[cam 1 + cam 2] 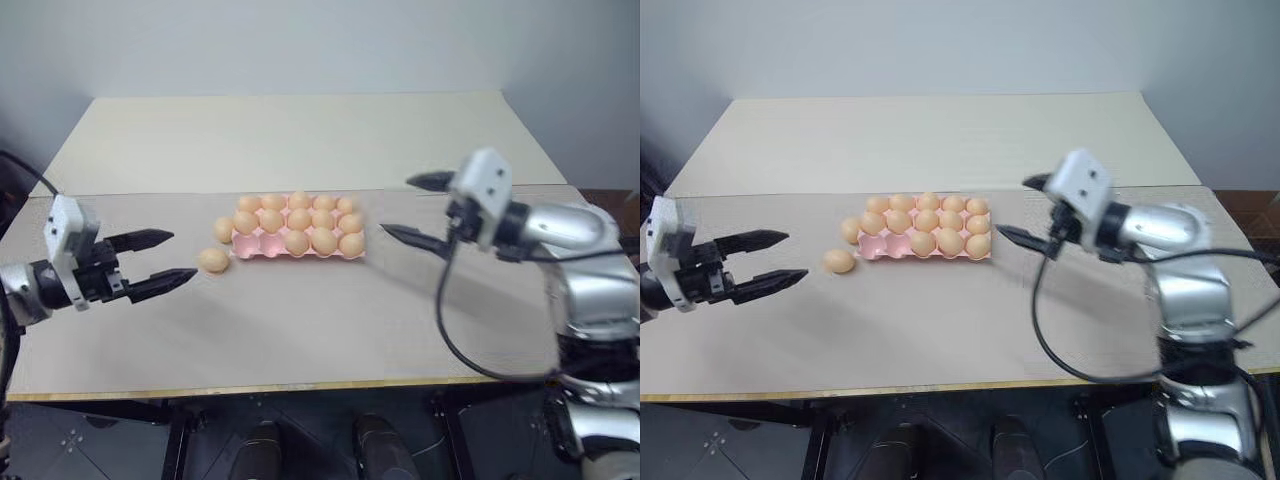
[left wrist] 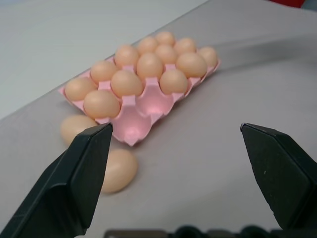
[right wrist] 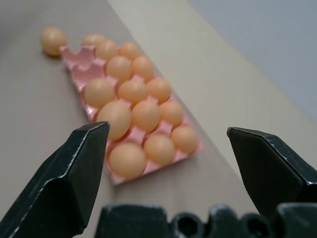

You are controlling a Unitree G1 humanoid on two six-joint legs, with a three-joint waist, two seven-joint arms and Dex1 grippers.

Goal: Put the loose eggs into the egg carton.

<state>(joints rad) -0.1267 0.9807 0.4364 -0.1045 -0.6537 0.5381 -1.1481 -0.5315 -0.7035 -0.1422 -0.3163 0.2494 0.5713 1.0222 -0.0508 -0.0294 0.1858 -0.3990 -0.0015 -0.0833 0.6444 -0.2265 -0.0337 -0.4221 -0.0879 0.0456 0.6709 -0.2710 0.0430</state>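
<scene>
Left gripper (image 1: 160, 262) is hovering wide open over the worktop (image 1: 300, 330), holding nothing, fingers pointing toward the carton side. Right gripper (image 1: 418, 212) is also standing wide open and empty, hanging above the worktop just beside the carton's near end, fingers pointing back at it.

Egg carton (image 1: 262, 247) is sitting flat on the worktop between the two grippers, closer to the right one. It is carrying thirteen eggs (image 1: 300, 219). The two pink cups left empty are sitting in the front row at the end facing the left gripper; they are showing clearly in the left wrist view (image 2: 130, 130).

Two loose eggs are lying on the worktop outside the carton:
- one egg (image 1: 212, 260) is lying just ahead of the left gripper's fingertips, apart from them, near the carton's corner
- second egg (image 1: 222, 229) is resting right against the carton's short end, a bit further from the left gripper; can't tell whether it is actually touching the wall

Both loose eggs are sitting well apart from the right gripper, on the far side of the carton from it.
</scene>
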